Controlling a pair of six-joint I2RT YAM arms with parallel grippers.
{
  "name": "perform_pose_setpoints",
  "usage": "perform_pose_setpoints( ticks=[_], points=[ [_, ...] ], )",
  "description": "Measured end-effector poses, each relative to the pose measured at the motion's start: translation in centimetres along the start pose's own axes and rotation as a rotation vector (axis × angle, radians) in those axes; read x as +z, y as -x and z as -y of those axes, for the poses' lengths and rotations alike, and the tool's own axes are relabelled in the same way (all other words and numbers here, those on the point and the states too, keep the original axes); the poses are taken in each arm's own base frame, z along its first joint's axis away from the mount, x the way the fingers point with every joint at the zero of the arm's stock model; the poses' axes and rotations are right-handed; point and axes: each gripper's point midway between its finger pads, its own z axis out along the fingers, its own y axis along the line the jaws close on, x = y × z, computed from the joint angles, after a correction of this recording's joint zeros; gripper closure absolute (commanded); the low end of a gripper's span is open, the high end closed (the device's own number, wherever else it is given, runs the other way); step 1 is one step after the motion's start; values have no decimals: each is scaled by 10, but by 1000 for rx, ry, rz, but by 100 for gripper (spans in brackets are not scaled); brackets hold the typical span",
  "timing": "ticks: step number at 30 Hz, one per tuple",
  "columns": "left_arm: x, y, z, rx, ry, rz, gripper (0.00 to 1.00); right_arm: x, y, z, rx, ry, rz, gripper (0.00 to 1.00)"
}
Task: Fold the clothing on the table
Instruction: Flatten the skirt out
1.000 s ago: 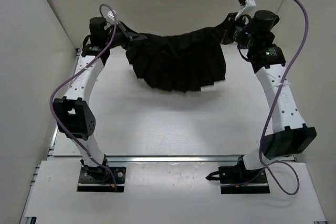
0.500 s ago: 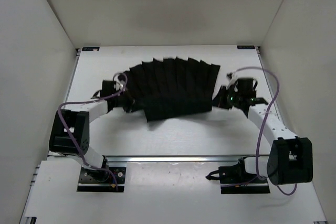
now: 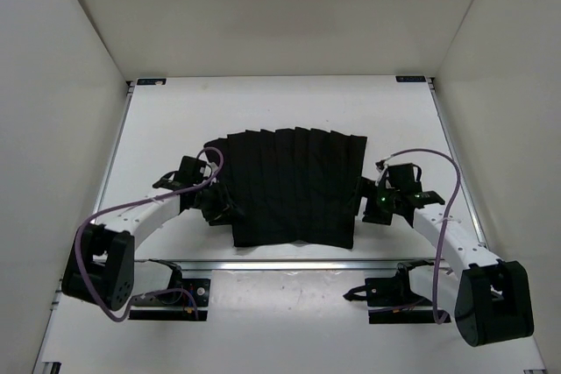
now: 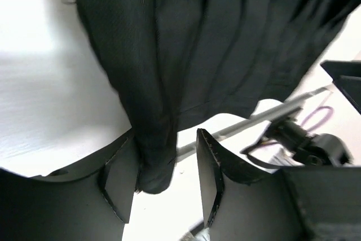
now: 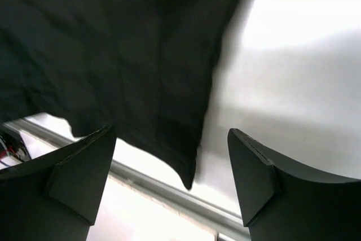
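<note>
my left gripper (image 4: 163, 139): jaws apart, clothing (image 3: 294, 186) edge lying between them | my right gripper (image 5: 172, 134): jaws wide, a corner between, untouched | clothing spread flat on the table (image 3: 289, 102), between both grippers

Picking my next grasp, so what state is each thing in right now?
clothing: spread flat on the table, pleats running near to far, not yet folded.
left arm: low at the clothing's left edge, jaws open, a fabric fold between them.
right arm: low at the clothing's right edge, jaws open over its corner, not gripping.
</note>
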Motion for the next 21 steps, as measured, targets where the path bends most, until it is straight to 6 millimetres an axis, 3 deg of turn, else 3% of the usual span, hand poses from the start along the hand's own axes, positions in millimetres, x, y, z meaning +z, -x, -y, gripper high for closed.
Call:
perform_pose_setpoints(
  ticks=[6, 11, 12, 16, 18, 19, 20, 21],
  points=[
    [4, -22, -36, -13, 125, -18, 45, 5, -47, 9, 29, -77, -129, 24],
    [5, -36, -49, -12, 169, -36, 45, 3, -60, 7, 22, -100, -155, 28],
    [4, -37, -50, -8, 166, -30, 44, 3, -61, 6, 23, -104, -158, 32],
    [6, -41, -48, -9, 157, -26, 47, 5, -70, 8, 37, -115, -184, 82],
    [8, -43, -45, -12, 152, -35, 65, 5, -75, 8, 49, -119, -204, 100],
    [10, -45, -44, -10, 152, -41, 86, 4, -76, 8, 54, -121, -210, 100],
    [11, -47, -43, -15, 151, -47, 100, 4, -77, 7, 56, -120, -216, 100],
    [12, -48, -41, -19, 147, -49, 100, 2, -78, 6, 59, -119, -222, 100]
  ],
)
